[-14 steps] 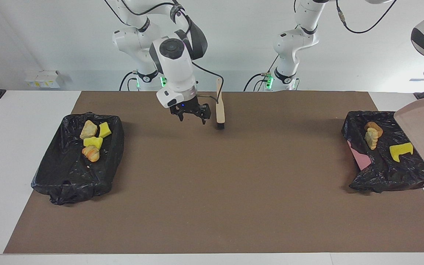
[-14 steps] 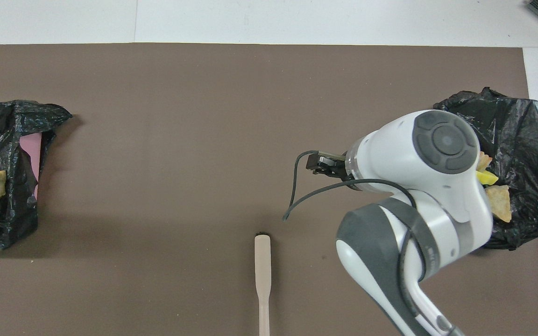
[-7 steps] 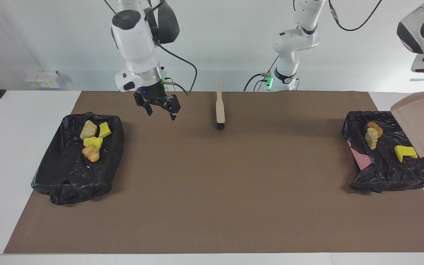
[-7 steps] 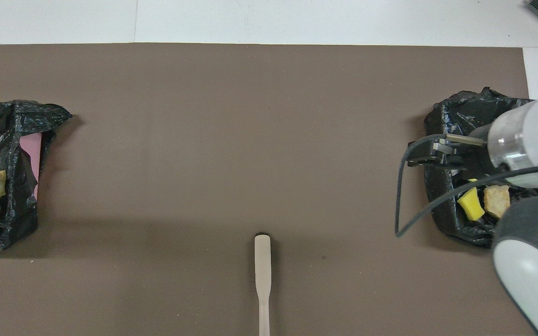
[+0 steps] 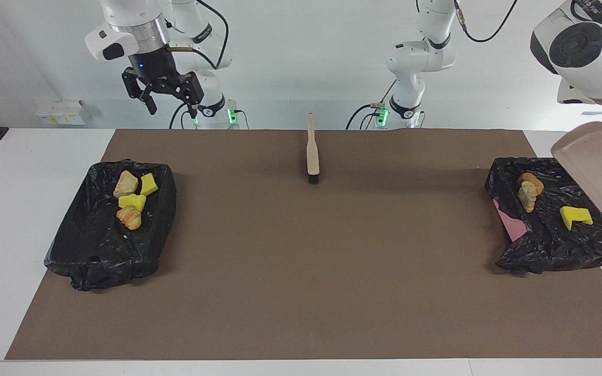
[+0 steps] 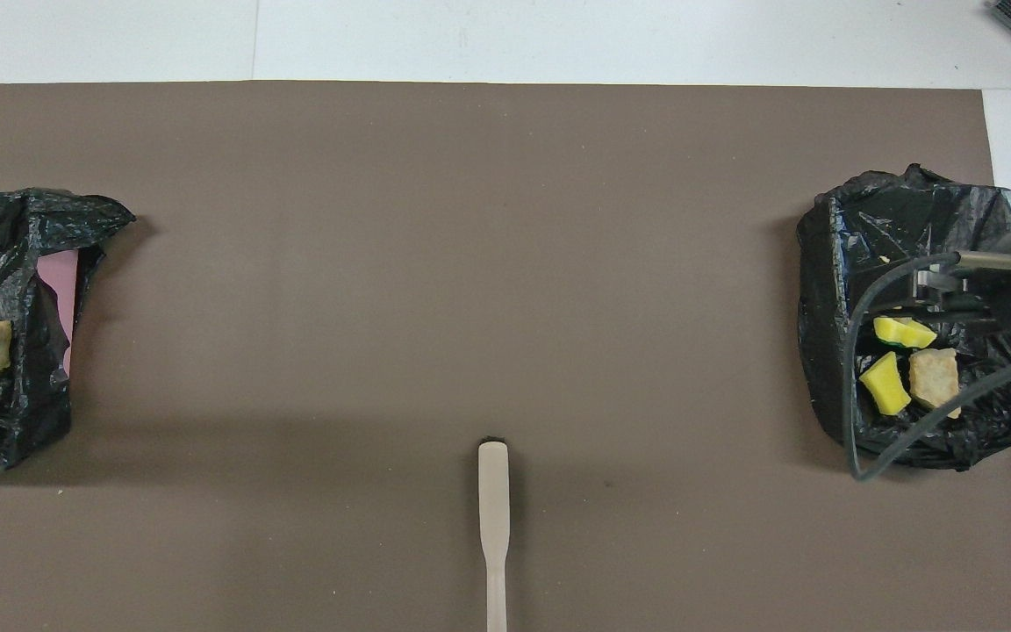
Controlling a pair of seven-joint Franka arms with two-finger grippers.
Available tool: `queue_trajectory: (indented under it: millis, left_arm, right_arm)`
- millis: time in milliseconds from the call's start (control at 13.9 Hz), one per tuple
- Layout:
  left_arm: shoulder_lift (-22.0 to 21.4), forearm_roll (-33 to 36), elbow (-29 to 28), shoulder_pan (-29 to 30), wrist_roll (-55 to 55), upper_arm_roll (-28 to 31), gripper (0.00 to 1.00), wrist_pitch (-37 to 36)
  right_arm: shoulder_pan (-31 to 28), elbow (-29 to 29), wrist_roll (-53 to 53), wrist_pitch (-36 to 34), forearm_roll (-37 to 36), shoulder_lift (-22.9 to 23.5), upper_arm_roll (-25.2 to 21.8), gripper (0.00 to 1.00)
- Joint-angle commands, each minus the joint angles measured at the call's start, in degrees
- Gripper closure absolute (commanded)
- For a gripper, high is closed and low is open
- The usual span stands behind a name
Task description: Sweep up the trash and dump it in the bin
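Two grippers: right gripper [image 5: 166, 98] jaws wide and empty, left jaws closed, unseen, dustpan [image 5: 596, 169] aloft.

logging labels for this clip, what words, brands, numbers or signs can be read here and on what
No text can be read anywhere.
Left arm's wrist housing: a strip of dark lettering at the top edge, cut off and too small to read.
Small white box by the wall with yellow markings: too small to read.

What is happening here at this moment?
All the trash lies in the two black-lined bins, one at each end of the mat. The left arm holds the dustpan tilted above its bin. The right gripper hangs open and empty, high in the air. The brush lies alone on the mat.
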Motion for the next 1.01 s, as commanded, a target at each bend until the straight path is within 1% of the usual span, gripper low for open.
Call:
queue_trajectory:
  millis: [0, 72, 288, 431, 503, 647, 935]
  left_arm:
    - [-1.9, -6.6, -1.4, -2.0, -4.9, 0.4, 1.0, -5.2]
    - [-2.0, -9.7, -1.5, -2.6, -6.4, 0.4, 1.0, -6.5]
    - [-2.6, -19.0, -2.1, -3.6, -11.6, 0.3, 1.0, -6.3]
    - [-3.8, -24.2, -3.6, -6.4, -13.4, 0.2, 1.0, -7.0]
    - [-4.6, -27.0, -4.6, -7.3, -18.1, 0.2, 1.0, -7.5]
    - [-5.9, -31.4, -6.4, -10.9, -27.5, 0.2, 1.0, -8.0]
    - [-5.5, -40.1, -8.5, -18.4, -44.8, 0.2, 1.0, -7.4]
  right_arm:
    - [-0.5, 1.9, -2.6, -1.5, -1.3, 1.1, 0.3, 0.0]
    - [-0.7, 1.5, -3.7, -1.7, -1.1, 0.8, -0.2, 0.0]
    - [-2.1, 0.5, -11.0, -1.9, -1.4, 0.6, -0.8, 0.0]
    - [-1.8, 0.4, -10.9, -1.6, -1.5, 0.5, -1.0, 0.0]
    - [-1.2, 0.3, -10.9, -1.6, -1.6, 0.4, -1.7, 0.0]
    - [-0.8, 0.3, -10.7, -1.9, -1.6, 0.4, -2.7, 0.0]
    - [-0.6, -0.1, -10.2, -2.4, -1.6, 0.3, -3.7, 0.0]
